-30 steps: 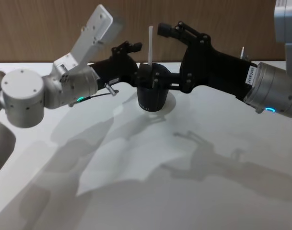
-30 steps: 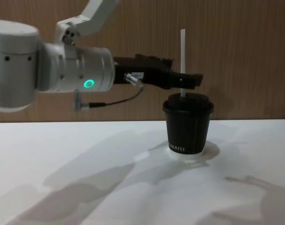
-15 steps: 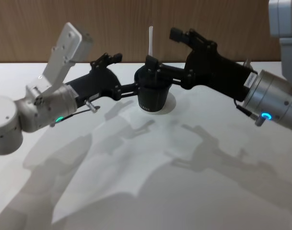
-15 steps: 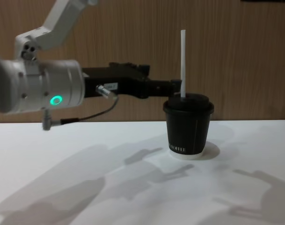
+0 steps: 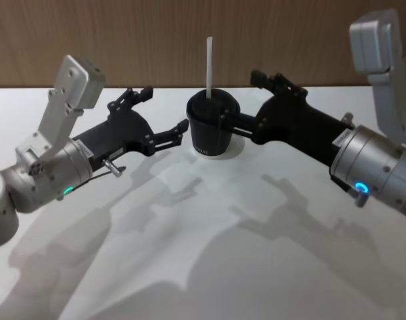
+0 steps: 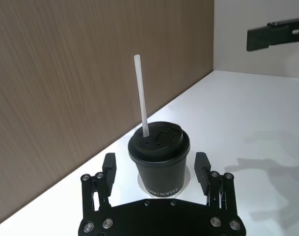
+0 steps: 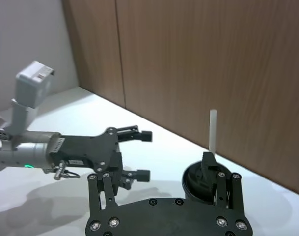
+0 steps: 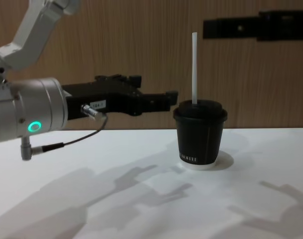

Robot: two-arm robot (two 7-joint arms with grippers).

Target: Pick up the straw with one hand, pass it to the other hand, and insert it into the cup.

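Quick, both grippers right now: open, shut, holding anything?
Left gripper: open, holding nothing, just left of the cup.
Right gripper: open, holding nothing, at the cup's right.
Straw stands in the lid.

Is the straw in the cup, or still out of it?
In. The straw stands upright through the lid of the cup, and both the left end effector and the right end effector are open, clear of it.

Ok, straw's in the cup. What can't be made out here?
- How deep the straw goes: chest view, hidden by the cup and its lid.
- The lettering near the cup's base: chest and left wrist views, too small to read.
- The right gripper: in chest view, only a dark bar across the top edge.
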